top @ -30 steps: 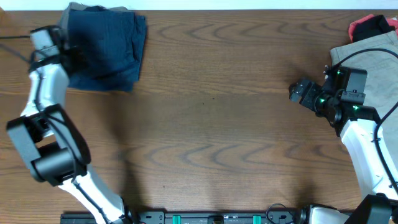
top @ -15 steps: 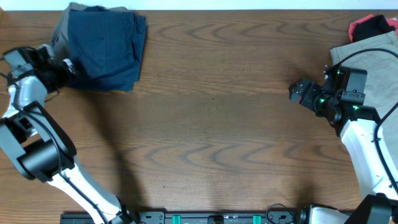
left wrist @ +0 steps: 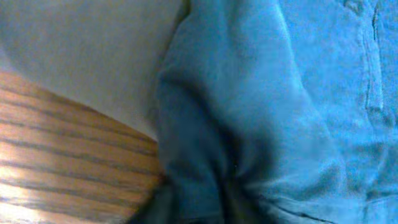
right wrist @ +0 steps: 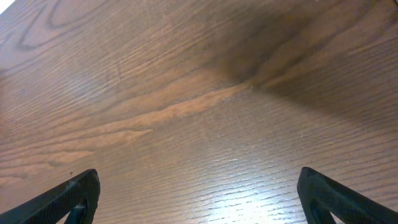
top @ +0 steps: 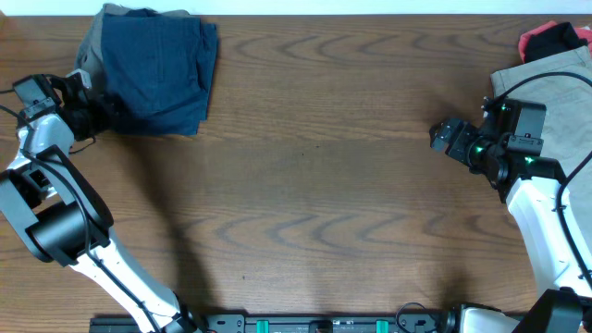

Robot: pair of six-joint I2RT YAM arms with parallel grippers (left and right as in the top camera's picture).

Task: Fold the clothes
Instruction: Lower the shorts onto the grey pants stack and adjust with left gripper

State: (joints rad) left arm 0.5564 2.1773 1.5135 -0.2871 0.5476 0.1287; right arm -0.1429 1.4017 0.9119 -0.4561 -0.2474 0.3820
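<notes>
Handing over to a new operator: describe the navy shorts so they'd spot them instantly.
On the wooden table, look to the far left corner. The dark navy blue shorts lie there folded, on top of a grey-olive garment that peeks out at the far edge. They are the only blue item; the other clothes, a beige garment and a red garment, sit at the far right.

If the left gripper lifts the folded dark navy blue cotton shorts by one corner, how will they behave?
Probably floppy: the dark navy blue shorts show soft creases and bunching, so a corner lift would likely spill the folded layers. Pushed, they would probably wrinkle rather than slide on the wooden table.
</notes>
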